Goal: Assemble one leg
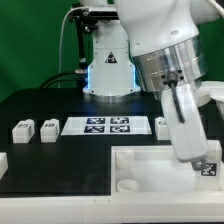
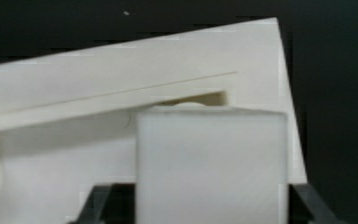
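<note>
While two tagged spare legs [image 1: 34, 129] sit well apart beside the marker board [image 1: 106, 126], the gripper [image 2: 201, 205] lets go of a leg [image 2: 208, 160], a plain stubby white block, upright just above the tray [image 1: 160, 172], near its round hole [image 2: 194, 99].

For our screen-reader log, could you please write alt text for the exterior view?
The robot's tool lets go of a white tagged leg low over the large white tray-like piece near the exterior view's right edge. Behind it on the black table lie the marker board and three more legs.
</note>
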Robot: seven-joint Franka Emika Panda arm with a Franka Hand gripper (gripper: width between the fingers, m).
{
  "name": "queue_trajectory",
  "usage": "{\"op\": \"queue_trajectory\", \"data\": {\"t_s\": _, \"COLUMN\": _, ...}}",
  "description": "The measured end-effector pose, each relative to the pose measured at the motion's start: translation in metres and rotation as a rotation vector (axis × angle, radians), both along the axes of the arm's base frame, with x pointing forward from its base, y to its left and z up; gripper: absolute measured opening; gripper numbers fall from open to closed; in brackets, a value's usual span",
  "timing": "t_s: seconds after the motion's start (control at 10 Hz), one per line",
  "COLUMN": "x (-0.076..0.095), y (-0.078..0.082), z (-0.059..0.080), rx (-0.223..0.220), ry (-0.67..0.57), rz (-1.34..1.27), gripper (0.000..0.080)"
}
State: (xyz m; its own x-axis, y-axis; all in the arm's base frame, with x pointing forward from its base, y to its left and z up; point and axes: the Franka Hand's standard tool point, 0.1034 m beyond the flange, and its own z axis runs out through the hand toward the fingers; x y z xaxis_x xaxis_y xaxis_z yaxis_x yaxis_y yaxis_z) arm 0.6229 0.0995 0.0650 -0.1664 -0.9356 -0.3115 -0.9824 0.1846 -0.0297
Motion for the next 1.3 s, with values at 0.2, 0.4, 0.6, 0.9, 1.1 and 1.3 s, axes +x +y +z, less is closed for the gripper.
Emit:
{"op": "queue_trajectory", "data": {"t_s": 0.2, "x": -0.001, "y": 0.001, "z": -0.001, "rx": -0.011, "ry": -0.017, "rz": 0.076, "gripper": 0.0506}}
{"op": "queue_trajectory", "data": {"t_s": 0.4, "x": -0.005, "y": 0.011, "z": 0.001, "rx": -0.098, "ry": -0.069, "rz": 0.443, "gripper": 0.0623}}
{"op": "queue_trajectory", "data": {"t_s": 0.6, "x": -0.005, "y": 0.015, "z": 0.002, "rx": -0.131, "ry": -0.126, "rz": 0.682, "gripper": 0.0641}}
{"op": "queue_trajectory", "data": {"t_s": 0.9, "x": -0.006, "y": 0.017, "z": 0.001, "rx": -0.172, "ry": -0.201, "rz": 1.038, "gripper": 0.0648}}
{"op": "queue_trajectory", "data": {"t_s": 1.1, "x": -0.007, "y": 0.019, "z": -0.001, "rx": -0.204, "ry": -0.263, "rz": 1.372, "gripper": 0.0648}}
{"op": "queue_trajectory", "data": {"t_s": 1.3, "x": -0.007, "y": 0.017, "z": -0.002, "rx": -0.204, "ry": -0.27, "rz": 1.398, "gripper": 0.0648}}
